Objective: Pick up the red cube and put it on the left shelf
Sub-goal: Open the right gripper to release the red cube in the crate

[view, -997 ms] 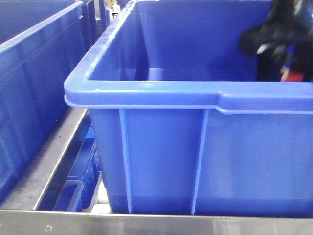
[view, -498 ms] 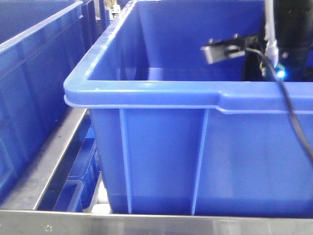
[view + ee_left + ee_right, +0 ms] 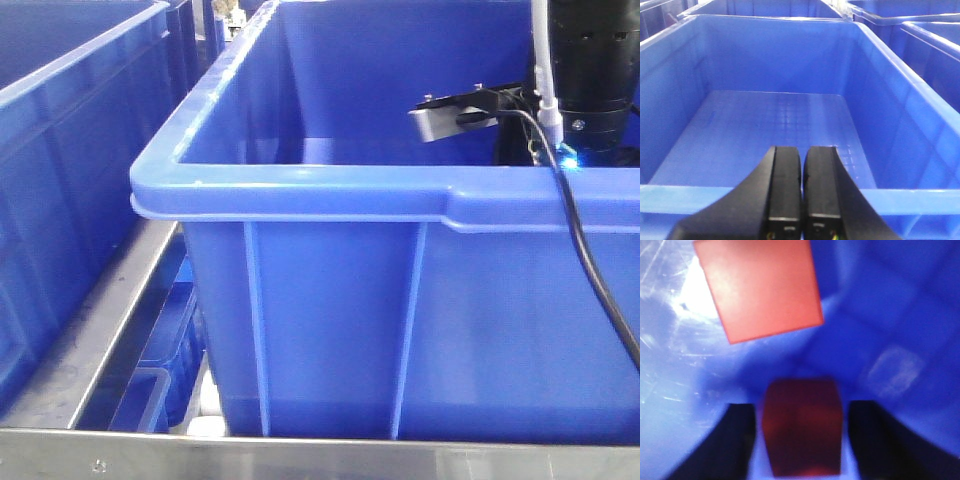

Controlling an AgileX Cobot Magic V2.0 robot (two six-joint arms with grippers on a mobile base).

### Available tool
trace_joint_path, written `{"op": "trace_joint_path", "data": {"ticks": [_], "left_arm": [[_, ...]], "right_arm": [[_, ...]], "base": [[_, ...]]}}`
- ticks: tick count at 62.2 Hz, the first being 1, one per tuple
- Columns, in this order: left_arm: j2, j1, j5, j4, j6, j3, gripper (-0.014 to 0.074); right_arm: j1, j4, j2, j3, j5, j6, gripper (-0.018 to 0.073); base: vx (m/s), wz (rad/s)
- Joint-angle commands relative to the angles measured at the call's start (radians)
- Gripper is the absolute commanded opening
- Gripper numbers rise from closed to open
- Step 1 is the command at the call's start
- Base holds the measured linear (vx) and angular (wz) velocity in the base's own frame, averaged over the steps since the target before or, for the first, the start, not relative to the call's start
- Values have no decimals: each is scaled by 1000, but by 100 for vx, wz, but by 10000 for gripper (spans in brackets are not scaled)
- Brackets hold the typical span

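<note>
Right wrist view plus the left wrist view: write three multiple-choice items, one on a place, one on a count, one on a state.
1. The darker red cube sits:
A. on a steel rail
B. between the right claw's fingers
C. on top of the other cube

2. Red cubes in the right wrist view:
A. one
B. two
C. four

3. The left claw is:
A. shut on nothing
B. wide open
C. shut on a cube

Answers:
1 B, dark fingers flank it, with blue showing on either side.
2 B, the brighter red cube lies beyond the darker one.
3 A, its fingers meet over the bare blue crate.
</note>
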Motion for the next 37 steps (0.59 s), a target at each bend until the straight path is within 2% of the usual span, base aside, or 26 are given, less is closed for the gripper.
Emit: {"op": "trace_joint_path", "data": {"ticks": [1, 14, 31, 37], "left_arm": [[-12, -4, -75, -1, -5, 24, 102], [-12, -4, -75, -1, -5, 24, 102], [-12, -4, -75, -1, -5, 24, 101], [-12, -4, -75, -1, -5, 24, 101]], "right_arm": [[-2, -9, -50, -34, 0, -9, 540], [-2, -9, -154, -34, -44, -9, 539], [-2, -9, -458, -3, -201, -9, 533], [-2, -9, -587, 55, -257, -9, 473]], "base": [[0, 0], [0, 0], [0, 0], [0, 0]]}}
